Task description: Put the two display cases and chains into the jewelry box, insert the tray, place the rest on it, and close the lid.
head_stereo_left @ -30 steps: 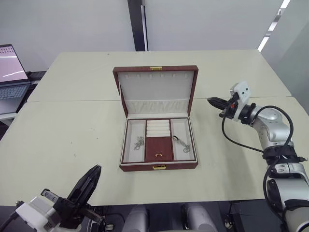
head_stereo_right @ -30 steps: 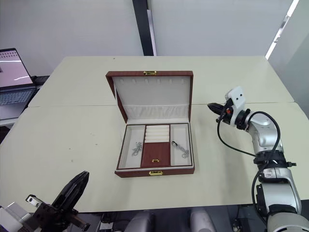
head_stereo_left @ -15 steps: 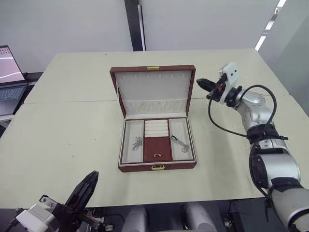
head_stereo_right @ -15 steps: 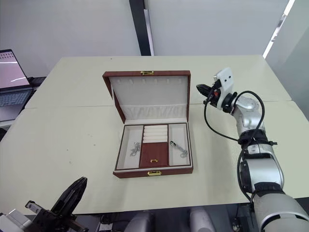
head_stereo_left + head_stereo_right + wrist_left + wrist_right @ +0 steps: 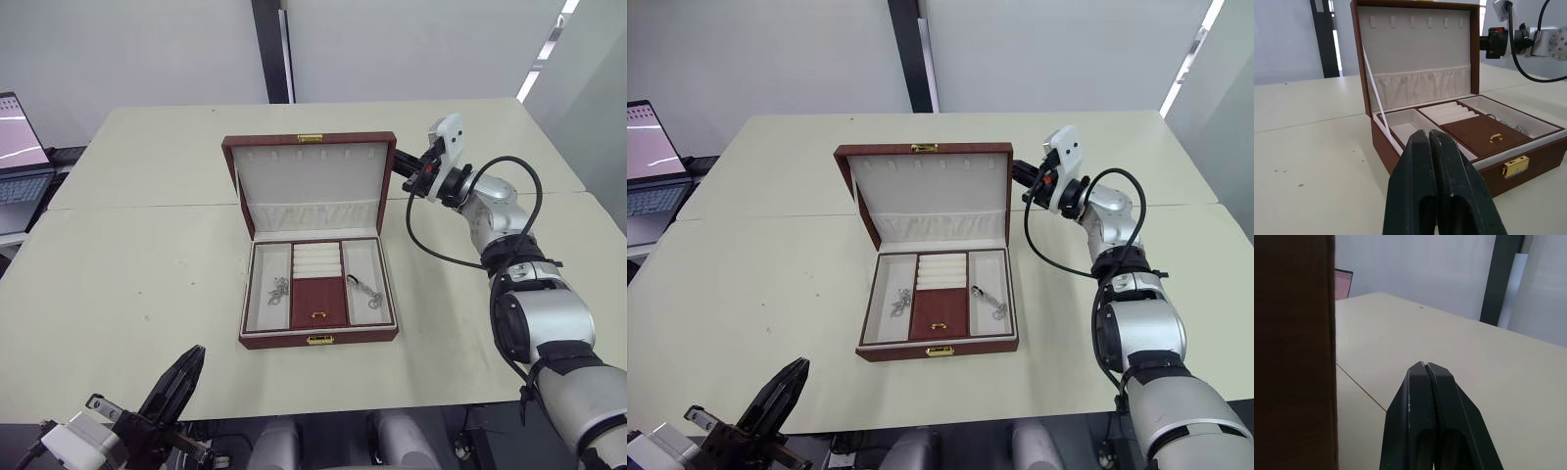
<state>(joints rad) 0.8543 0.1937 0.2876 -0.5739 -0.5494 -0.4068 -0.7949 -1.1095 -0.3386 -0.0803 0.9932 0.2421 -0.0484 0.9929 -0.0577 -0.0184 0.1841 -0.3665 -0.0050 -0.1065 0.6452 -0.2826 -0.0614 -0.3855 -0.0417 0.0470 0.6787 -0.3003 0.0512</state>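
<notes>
We see the table [image 5: 127, 284] spread wide under everything, pale and made of two tops joined along a seam. On it, near the middle, sits the box [image 5: 318, 338], open, with its lid [image 5: 312, 186] standing up at the far side, cream lining and gathered pocket facing us. Our right arm reaches forward and inward from the right, elbow bent, forearm raised off the table, wrist turned toward the lid; the right gripper [image 5: 402, 166] sits at the lid's upper right edge, just behind it, and we cannot tell whether it touches the wood. Its fingers [image 5: 1427, 396] are pressed together on nothing, with the lid's brown edge close beside them in the right wrist view. Our left arm hangs low at the near left, below the table edge, well apart from the box; the left gripper [image 5: 186, 367] points up and toward the box, its fingers [image 5: 1425, 171] also together and empty. Inside the box the tray [image 5: 317, 301] is seated, dark red panel at its centre. Chains [image 5: 279, 290] lie bunched in the left compartment, and another chain [image 5: 366, 291] lies in the right one.
</notes>
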